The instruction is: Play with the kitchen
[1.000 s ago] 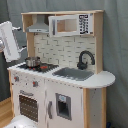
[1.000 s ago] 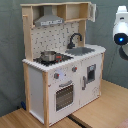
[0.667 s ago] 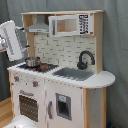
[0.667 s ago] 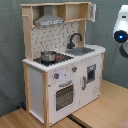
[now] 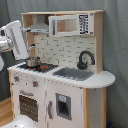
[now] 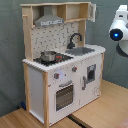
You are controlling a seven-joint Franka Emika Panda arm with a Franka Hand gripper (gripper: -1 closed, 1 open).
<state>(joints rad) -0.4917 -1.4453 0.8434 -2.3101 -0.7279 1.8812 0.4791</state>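
We are looking at the kitchen (image 5: 60, 75) standing on a wooden floor (image 6: 100, 117) in both exterior views, against a grey backdrop. Nearest on the kitchen, we are seeing the oven window (image 6: 63, 96) and 2 knobs (image 6: 56, 76). Above these, 1 small metal pot (image 6: 48, 55) is sitting on the stove, beside the sink (image 6: 83, 50) and black faucet (image 6: 74, 38). The arm (image 5: 15, 40) is hovering out in front of the kitchen; we cannot tell how its fingers are standing.
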